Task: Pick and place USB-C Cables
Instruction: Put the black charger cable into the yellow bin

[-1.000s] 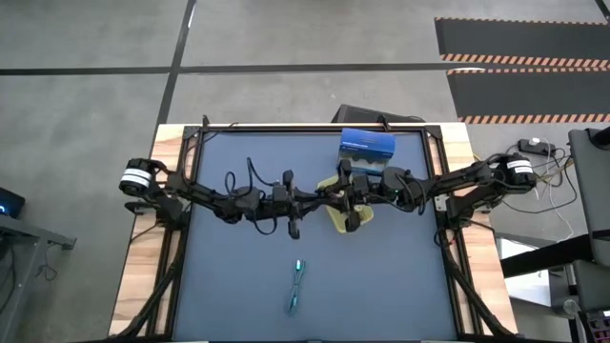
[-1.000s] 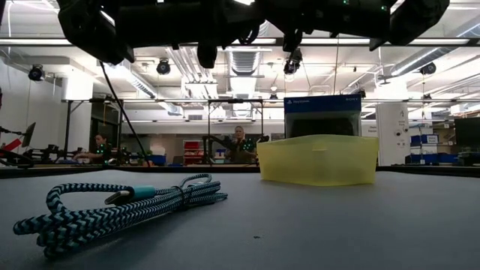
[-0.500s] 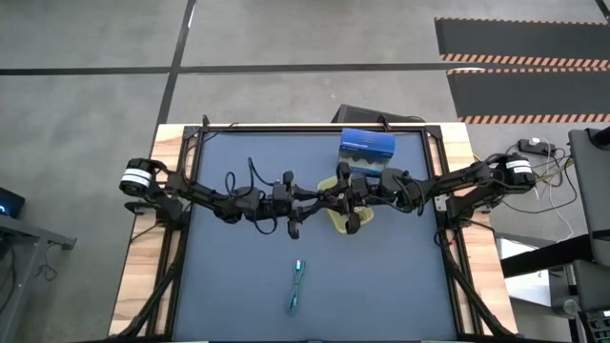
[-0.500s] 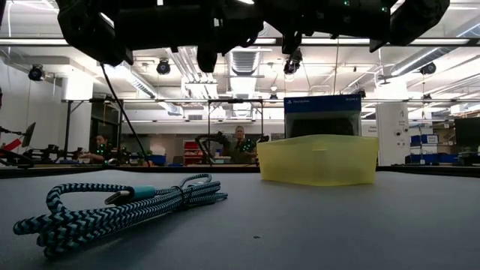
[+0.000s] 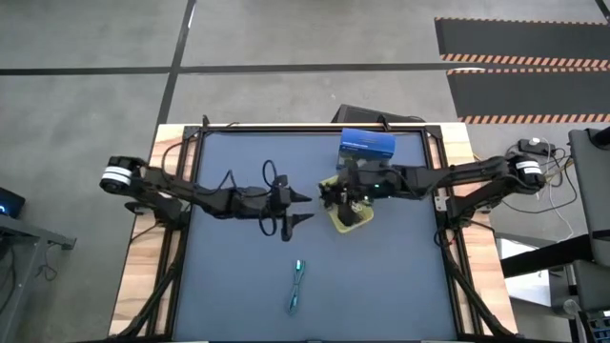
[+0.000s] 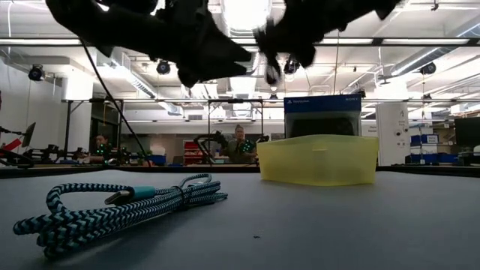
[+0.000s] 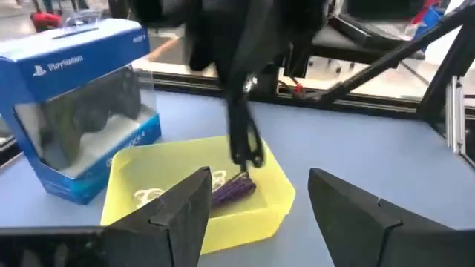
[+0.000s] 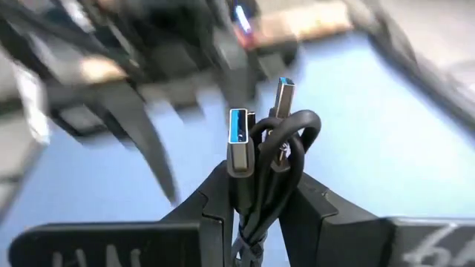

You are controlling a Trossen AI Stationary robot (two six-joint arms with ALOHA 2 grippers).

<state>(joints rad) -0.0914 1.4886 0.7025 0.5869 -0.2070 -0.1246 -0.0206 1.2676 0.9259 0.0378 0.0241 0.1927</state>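
My right gripper (image 5: 334,197) is shut on a black bundled cable (image 8: 271,148) over the yellow bin (image 5: 351,221). In the left wrist view the black cable (image 7: 243,137) hangs above the bin (image 7: 276,202), and a dark purple cable (image 7: 236,189) and a white cable (image 7: 151,194) lie on the bin's floor. My left gripper (image 5: 307,207) stands open just left of the bin with nothing between its fingers (image 7: 185,211). A teal braided cable (image 5: 297,286) lies flat on the mat nearer the front edge (image 6: 112,214). My right gripper pinches the black cable's bundled strands (image 8: 260,194) between its two fingers. Both plug ends (image 8: 239,141) stick out past the fingertips. The arm comes from the table's right, and the bundle hangs lifted clear above the yellow bin.
A blue boxed game controller (image 5: 367,145) stands right behind the bin at the far side (image 7: 82,111). The blue mat is framed by a black rail (image 5: 315,126). People sit at benches in the room beyond the table (image 6: 238,142).
My left gripper has opened and lowered beside the bin. The black cable has stayed with my right gripper, which has lowered toward the bin.
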